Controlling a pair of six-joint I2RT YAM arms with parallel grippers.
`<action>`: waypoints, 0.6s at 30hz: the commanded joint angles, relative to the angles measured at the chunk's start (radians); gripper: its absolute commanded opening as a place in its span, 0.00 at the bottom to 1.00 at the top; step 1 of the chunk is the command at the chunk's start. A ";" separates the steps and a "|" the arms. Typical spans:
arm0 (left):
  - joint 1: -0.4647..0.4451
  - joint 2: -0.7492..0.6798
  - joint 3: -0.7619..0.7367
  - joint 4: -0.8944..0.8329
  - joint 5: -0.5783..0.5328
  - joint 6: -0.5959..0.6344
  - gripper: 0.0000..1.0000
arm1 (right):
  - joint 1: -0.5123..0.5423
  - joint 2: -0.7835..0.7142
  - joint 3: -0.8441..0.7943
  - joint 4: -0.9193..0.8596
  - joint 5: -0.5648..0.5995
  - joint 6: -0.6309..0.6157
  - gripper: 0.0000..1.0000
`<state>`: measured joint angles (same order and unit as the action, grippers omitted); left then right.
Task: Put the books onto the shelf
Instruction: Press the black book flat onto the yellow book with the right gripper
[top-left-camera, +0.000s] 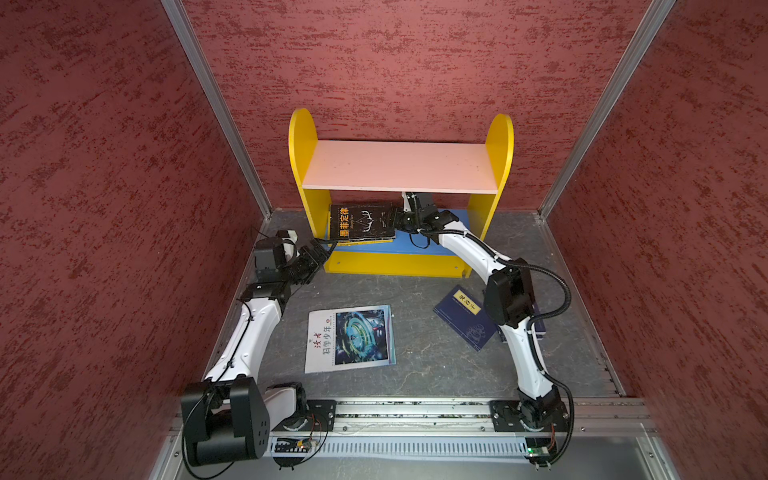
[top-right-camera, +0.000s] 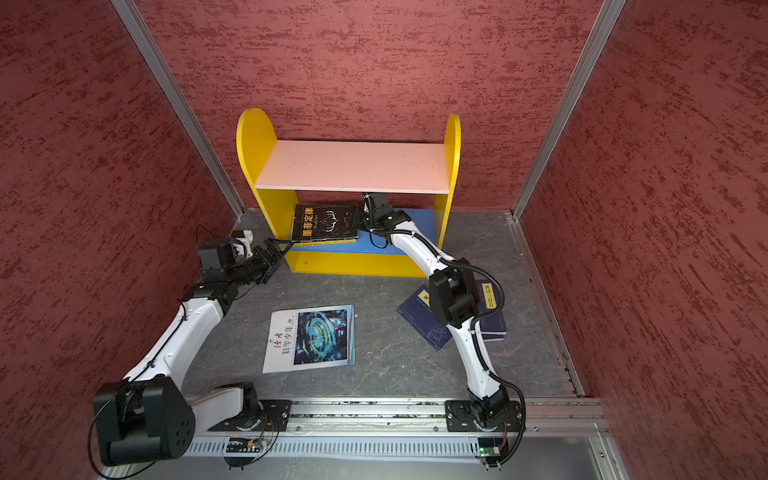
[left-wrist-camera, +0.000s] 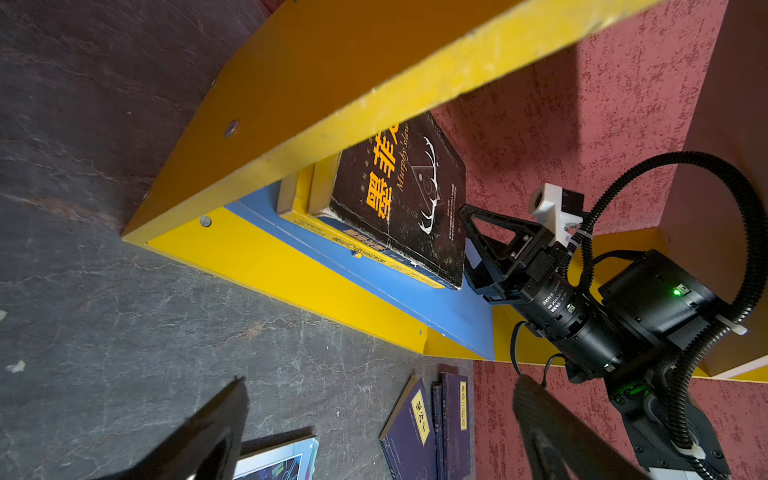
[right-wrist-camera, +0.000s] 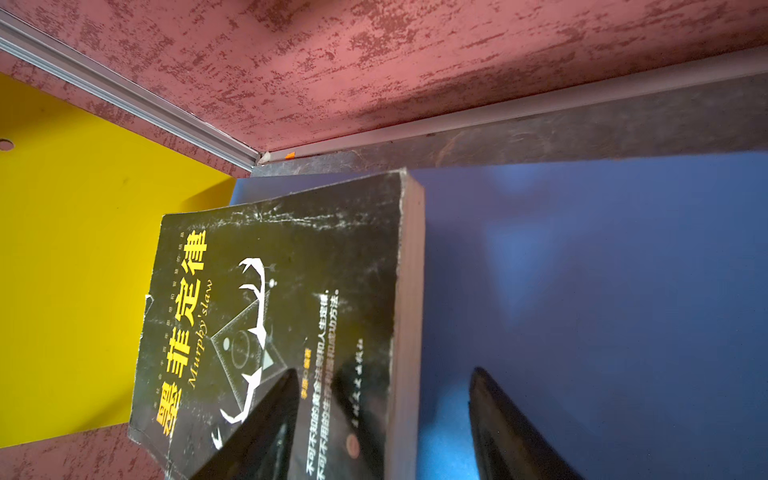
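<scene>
Black book (top-left-camera: 360, 222) with orange title, on the lower tier of the yellow-sided shelf (top-left-camera: 301, 141); right gripper (right-wrist-camera: 384, 371) unclamped at its edge.
Lies flat on a yellow book (left-wrist-camera: 376, 254), left end of the blue lower board (top-left-camera: 422, 245). Right gripper's jaws parted: one finger over the cover, one over bare board. Left gripper (top-left-camera: 322, 249) spread wide, empty, just outside the shelf's left front corner. White magazine (top-left-camera: 349, 338) and navy books (top-right-camera: 419, 322) on the floor.
</scene>
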<state>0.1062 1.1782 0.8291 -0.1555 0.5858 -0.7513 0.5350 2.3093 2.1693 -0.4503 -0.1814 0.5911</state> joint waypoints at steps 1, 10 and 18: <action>-0.005 0.009 0.004 0.031 0.004 0.002 0.99 | 0.010 -0.008 0.055 0.017 -0.066 -0.033 0.61; -0.002 0.010 0.024 0.006 -0.061 0.009 0.99 | 0.052 0.023 0.107 -0.081 -0.129 -0.045 0.59; 0.009 0.026 0.050 -0.006 -0.083 0.013 1.00 | 0.088 0.008 0.108 -0.107 -0.158 -0.002 0.58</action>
<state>0.1081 1.1980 0.8494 -0.1581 0.5198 -0.7509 0.5827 2.3287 2.2353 -0.5758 -0.2646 0.5735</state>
